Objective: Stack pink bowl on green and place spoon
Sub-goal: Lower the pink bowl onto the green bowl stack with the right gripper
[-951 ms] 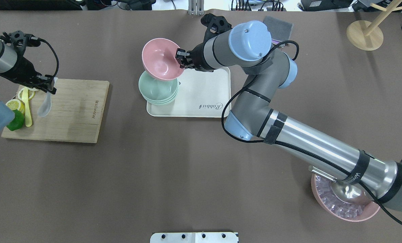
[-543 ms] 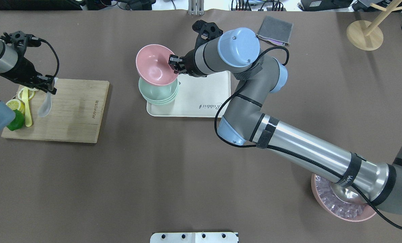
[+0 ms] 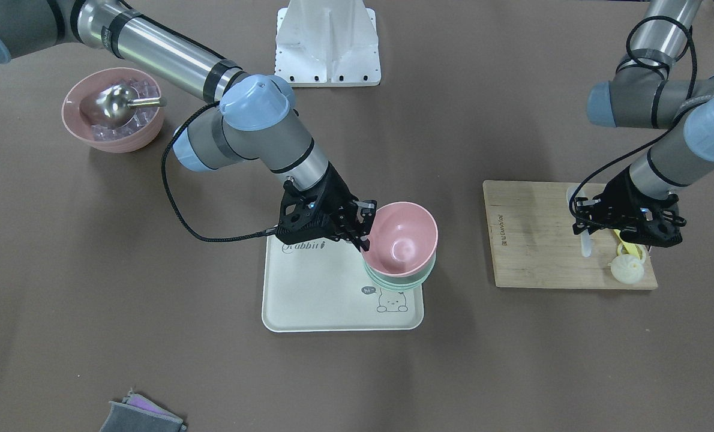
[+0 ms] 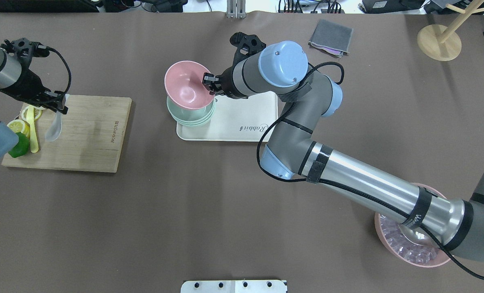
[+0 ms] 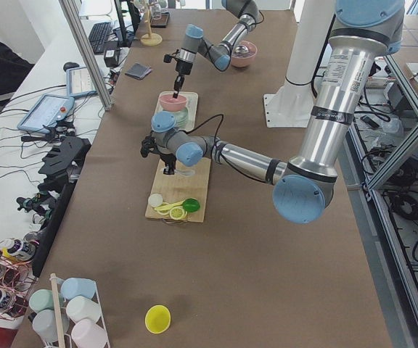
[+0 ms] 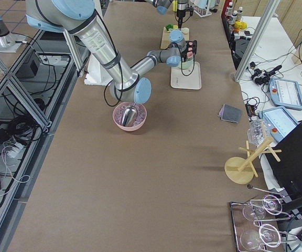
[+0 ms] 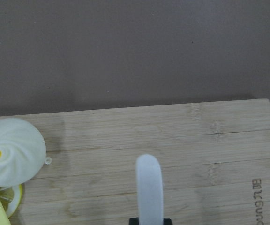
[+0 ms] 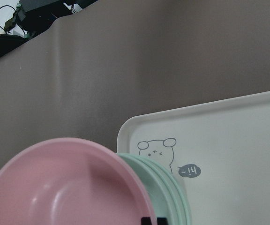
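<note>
My right gripper is shut on the right rim of the pink bowl. The bowl is tilted directly over the stack of green bowls on the left end of the white tray. In the front view the pink bowl sits low on the green stack; I cannot tell whether they touch. My left gripper is shut on the handle of a translucent white spoon, held over the wooden cutting board. The spoon also shows in the left wrist view.
On the board's left end lie a yellow spoon, lemon slices, a green piece and a white bun. A pink bowl of ice with a metal scoop stands near the right arm's base. A grey cloth and a wooden stand are at the far right.
The right gripper has carried the pink bowl left and down, from tilted above the green stack to low over it. The left gripper and spoon have not moved.
</note>
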Robot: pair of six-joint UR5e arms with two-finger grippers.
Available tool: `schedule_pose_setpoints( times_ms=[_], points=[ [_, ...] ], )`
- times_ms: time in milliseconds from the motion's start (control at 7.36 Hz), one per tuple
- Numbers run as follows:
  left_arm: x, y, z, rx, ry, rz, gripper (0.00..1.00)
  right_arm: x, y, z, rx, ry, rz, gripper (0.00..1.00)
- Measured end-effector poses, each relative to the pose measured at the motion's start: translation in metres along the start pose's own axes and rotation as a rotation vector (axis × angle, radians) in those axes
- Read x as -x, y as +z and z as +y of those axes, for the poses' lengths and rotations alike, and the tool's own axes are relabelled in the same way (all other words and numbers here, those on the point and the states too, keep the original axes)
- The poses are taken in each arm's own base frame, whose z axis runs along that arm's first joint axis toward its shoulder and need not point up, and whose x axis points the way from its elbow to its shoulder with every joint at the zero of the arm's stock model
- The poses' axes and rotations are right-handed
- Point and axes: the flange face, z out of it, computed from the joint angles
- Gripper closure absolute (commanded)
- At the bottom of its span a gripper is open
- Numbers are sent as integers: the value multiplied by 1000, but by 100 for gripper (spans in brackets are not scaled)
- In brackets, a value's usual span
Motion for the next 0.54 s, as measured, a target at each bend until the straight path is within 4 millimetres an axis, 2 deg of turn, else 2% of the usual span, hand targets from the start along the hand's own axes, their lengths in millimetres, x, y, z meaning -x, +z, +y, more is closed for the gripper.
schedule_pose_setpoints(
  times_ms=[543],
  points=[
    [-1, 1, 1, 1, 4, 1, 100, 1, 11, 5, -12, 0, 14, 100]
  ],
)
